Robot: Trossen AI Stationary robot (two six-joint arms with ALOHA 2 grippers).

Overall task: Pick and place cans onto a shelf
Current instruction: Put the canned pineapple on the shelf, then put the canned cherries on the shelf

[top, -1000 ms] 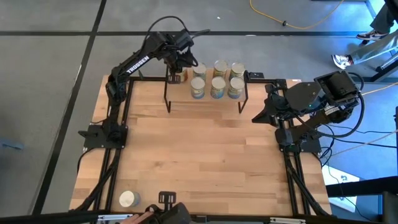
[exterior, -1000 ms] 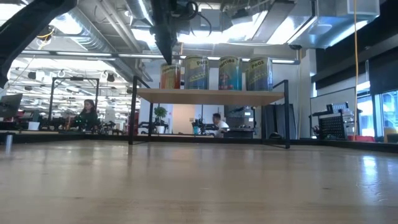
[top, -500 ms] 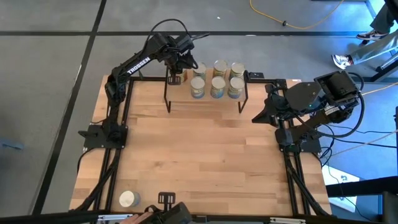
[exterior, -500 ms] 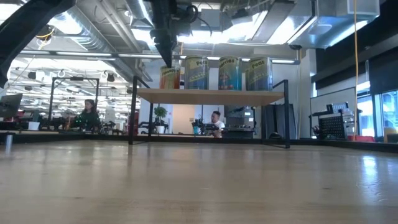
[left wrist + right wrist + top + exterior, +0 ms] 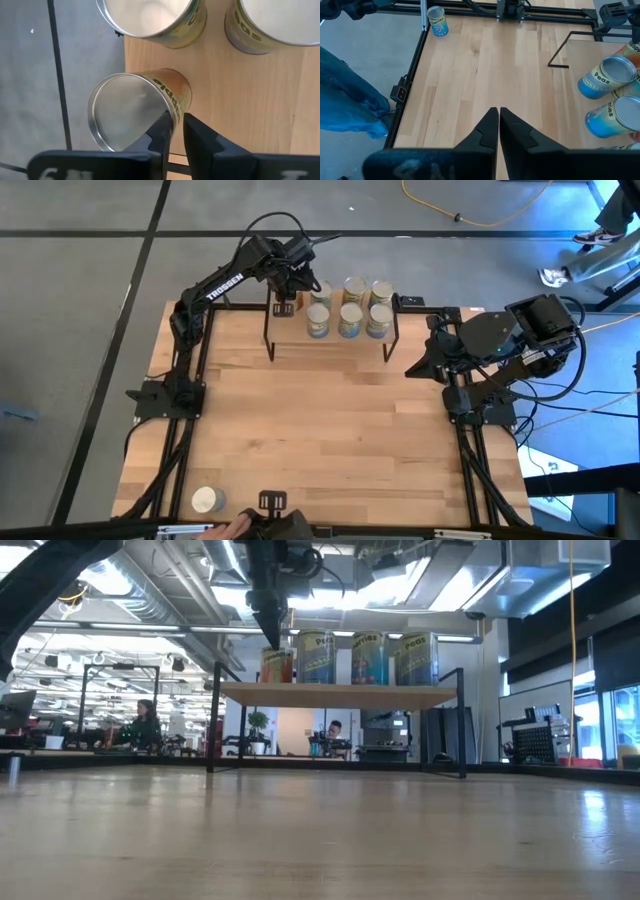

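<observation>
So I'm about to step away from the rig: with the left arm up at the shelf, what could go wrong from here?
The orange can stands at the shelf corner, near its edge. The left gripper is right above it with nearly shut fingers by its rim, so a sideways drift might tip it off. One can still stands at the table's near edge, beside a person's hand, which the arm might meet. The right gripper waits apart.
</observation>
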